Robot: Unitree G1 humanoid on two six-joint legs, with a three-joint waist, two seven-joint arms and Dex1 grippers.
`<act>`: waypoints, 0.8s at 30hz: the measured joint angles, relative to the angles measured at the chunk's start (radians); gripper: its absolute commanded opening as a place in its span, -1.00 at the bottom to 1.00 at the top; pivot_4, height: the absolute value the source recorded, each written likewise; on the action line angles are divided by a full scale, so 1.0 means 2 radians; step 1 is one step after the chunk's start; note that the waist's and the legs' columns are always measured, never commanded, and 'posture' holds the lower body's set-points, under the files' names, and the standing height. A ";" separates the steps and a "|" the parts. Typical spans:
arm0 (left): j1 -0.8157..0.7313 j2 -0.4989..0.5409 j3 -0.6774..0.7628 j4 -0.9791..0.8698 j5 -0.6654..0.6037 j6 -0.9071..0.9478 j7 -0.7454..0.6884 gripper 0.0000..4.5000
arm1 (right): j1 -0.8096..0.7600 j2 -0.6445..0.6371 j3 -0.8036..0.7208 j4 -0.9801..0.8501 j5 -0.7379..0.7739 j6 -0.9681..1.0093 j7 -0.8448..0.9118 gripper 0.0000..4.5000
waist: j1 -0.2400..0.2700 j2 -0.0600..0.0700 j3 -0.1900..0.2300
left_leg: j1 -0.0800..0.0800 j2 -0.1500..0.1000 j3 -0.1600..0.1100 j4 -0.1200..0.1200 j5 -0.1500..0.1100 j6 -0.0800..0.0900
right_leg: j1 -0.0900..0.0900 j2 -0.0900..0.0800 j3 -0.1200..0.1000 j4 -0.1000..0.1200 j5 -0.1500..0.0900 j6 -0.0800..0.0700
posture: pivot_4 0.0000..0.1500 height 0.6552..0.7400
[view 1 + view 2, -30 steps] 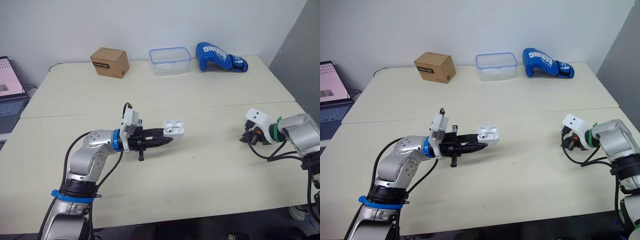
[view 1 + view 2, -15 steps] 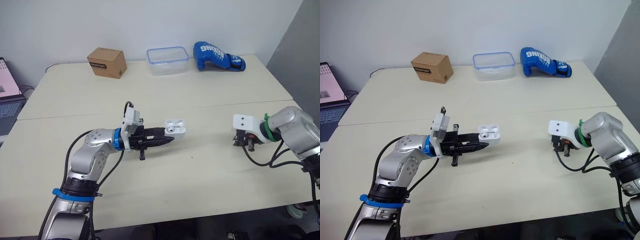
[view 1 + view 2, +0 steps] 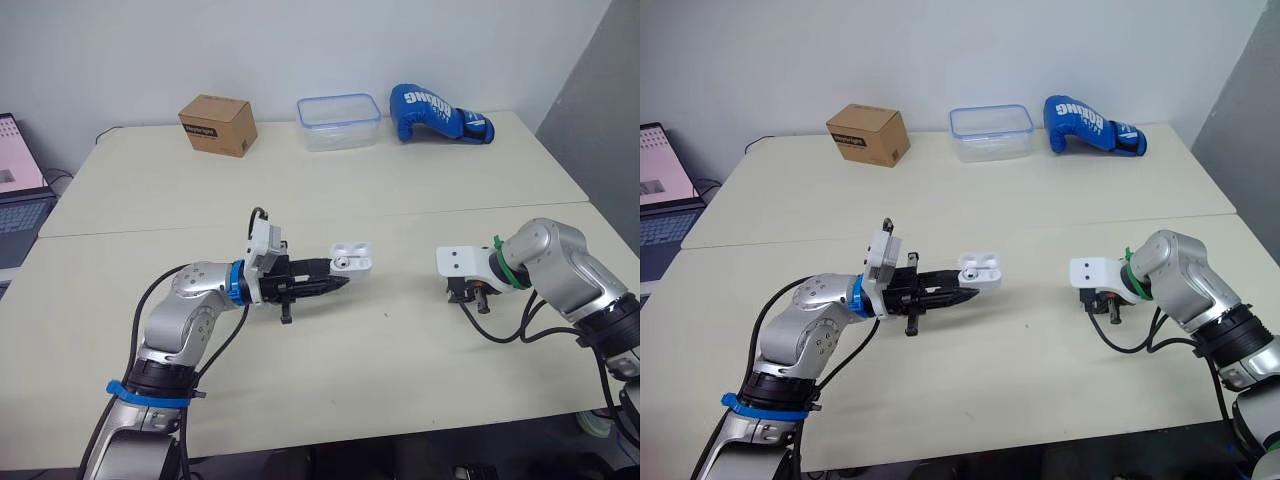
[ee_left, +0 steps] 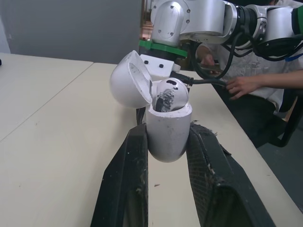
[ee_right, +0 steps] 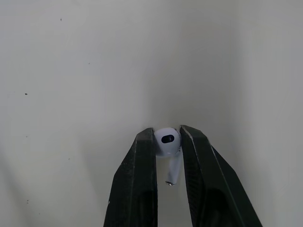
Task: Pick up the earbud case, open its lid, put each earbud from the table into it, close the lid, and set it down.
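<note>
In the middle of the head view, the left pincer (image 3: 338, 281) is clenched on one white earbud case (image 3: 353, 258), held over the worktop (image 3: 400, 200). The case's lid is open and one earbud (image 4: 169, 93) sits inside. Right of centre, the right pincer (image 5: 166, 132) grips a second earbud (image 5: 166, 141). Along the top edge stand one cardboard box (image 3: 218, 124), one clear container (image 3: 339, 121) and one blue boxing glove (image 3: 438, 112).

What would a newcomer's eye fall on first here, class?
The small white plastic earbud case, lid open with one earbud inside, is held above the beige table by the left pincer. To its right, the right pincer grips a second white earbud over the table.
</note>
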 measured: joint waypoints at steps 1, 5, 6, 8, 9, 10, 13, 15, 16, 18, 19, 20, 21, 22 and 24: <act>0.000 0.000 0.000 0.000 0.000 0.000 0.001 -0.66 | 0.000 0.000 0.000 0.000 -0.001 -0.001 0.001 -0.37 | 0.000 0.000 0.000 | 0.000 0.000 0.000 0.000 0.000 0.000 | 0.000 0.000 0.000 0.000 0.000 0.000 | 1.00 0.78; 0.000 0.000 0.000 0.000 0.000 0.000 0.001 -0.66 | -0.001 0.000 -0.001 -0.001 -0.010 -0.004 0.002 0.11 | 0.000 0.000 0.000 | 0.000 0.000 0.000 0.000 0.000 0.000 | 0.000 0.000 0.000 0.000 0.000 0.000 | 1.00 0.78; 0.000 0.000 0.000 0.000 0.000 0.000 0.001 -0.66 | -0.001 -0.001 -0.001 -0.002 -0.011 -0.005 0.004 0.11 | 0.000 0.000 0.000 | 0.000 0.000 0.000 0.000 0.000 0.000 | 0.000 0.000 0.000 0.000 0.000 0.000 | 1.00 0.78; 0.000 0.000 0.000 0.000 0.000 0.000 0.001 -0.66 | -0.001 -0.002 0.002 -0.007 -0.016 -0.008 0.013 0.11 | 0.000 0.000 0.000 | 0.000 0.000 0.000 0.000 0.000 0.000 | 0.000 0.000 0.000 0.000 0.000 0.000 | 1.00 0.78; 0.000 0.000 0.000 0.000 0.000 0.000 0.001 -0.66 | -0.001 -0.003 0.003 -0.009 -0.019 -0.008 0.015 0.11 | 0.000 0.000 0.000 | 0.000 0.000 0.000 0.000 0.000 0.000 | 0.000 0.000 0.000 0.000 0.000 0.000 | 1.00 0.78; 0.000 0.000 0.000 0.000 0.000 0.000 0.001 -0.66 | -0.001 -0.003 0.005 -0.014 -0.025 -0.010 0.019 0.11 | 0.000 0.000 0.000 | 0.000 0.000 0.000 0.000 0.000 0.000 | 0.000 0.000 0.000 0.000 0.000 0.000 | 1.00 0.78; 0.000 0.000 0.000 0.000 0.000 -0.001 0.001 -0.66 | -0.001 -0.006 0.011 -0.025 -0.038 -0.011 0.026 0.11 | 0.000 0.000 0.000 | 0.000 0.000 0.000 0.000 0.000 0.000 | 0.000 0.000 0.000 0.000 0.000 0.000 | 1.00 0.78; 0.000 0.000 0.000 0.000 0.000 -0.001 0.001 -0.66 | -0.001 -0.007 0.016 -0.035 -0.050 -0.013 0.032 0.11 | 0.000 0.000 0.000 | 0.000 0.000 0.000 0.000 0.000 0.000 | 0.000 0.000 0.000 0.000 0.000 0.000 | 1.00 0.78; 0.000 0.000 0.000 0.000 0.000 -0.002 0.001 -0.66 | -0.001 -0.008 0.019 -0.039 -0.055 -0.014 0.033 0.11 | 0.000 0.000 0.000 | 0.000 0.000 0.000 0.000 0.000 0.000 | 0.000 0.000 0.000 0.000 0.000 0.000 | 1.00 0.78; 0.000 0.000 0.000 0.000 0.001 -0.003 0.001 -0.66 | -0.001 -0.008 0.023 -0.045 -0.068 -0.021 0.034 0.11 | 0.000 0.000 0.000 | 0.000 0.000 0.000 0.000 0.000 0.000 | 0.000 0.000 0.000 0.000 0.000 0.000 | 1.00 0.78; 0.000 0.000 0.000 0.000 0.002 -0.003 0.001 -0.66 | -0.001 -0.008 0.024 -0.045 -0.073 -0.024 0.034 0.11 | 0.000 0.000 0.000 | 0.000 0.000 0.000 0.000 0.000 0.000 | 0.000 0.000 0.000 0.000 0.000 0.000 | 1.00 0.78; 0.000 0.000 0.000 0.000 0.003 -0.005 0.001 -0.66 | -0.001 -0.008 0.025 -0.046 -0.077 -0.027 0.035 0.11 | 0.000 0.000 0.000 | 0.000 0.000 0.000 0.000 0.000 0.000 | 0.000 0.000 0.000 0.000 0.000 0.000 | 1.00 0.78; 0.000 0.000 0.000 0.000 0.004 -0.007 0.001 -0.66 | -0.001 -0.008 0.025 -0.046 -0.083 -0.031 0.035 0.11 | 0.000 0.000 0.000 | 0.000 0.000 0.000 0.000 0.000 0.000 | 0.000 0.000 0.000 0.000 0.000 0.000 | 1.00 0.78; 0.000 0.000 0.000 0.000 0.004 -0.008 0.001 -0.66 | -0.001 -0.007 0.025 -0.045 -0.088 -0.033 0.036 0.11 | 0.000 0.000 0.000 | 0.000 0.000 0.000 0.000 0.000 0.000 | 0.000 0.000 0.000 0.000 0.000 0.000 | 1.00 0.78; 0.000 0.000 0.000 0.000 0.005 -0.009 0.001 -0.66 | -0.002 -0.004 0.025 -0.045 -0.094 -0.035 0.039 0.11 | 0.000 0.000 0.000 | 0.000 0.000 0.000 0.000 0.000 0.000 | 0.000 0.000 0.000 0.000 0.000 0.000 | 1.00 0.78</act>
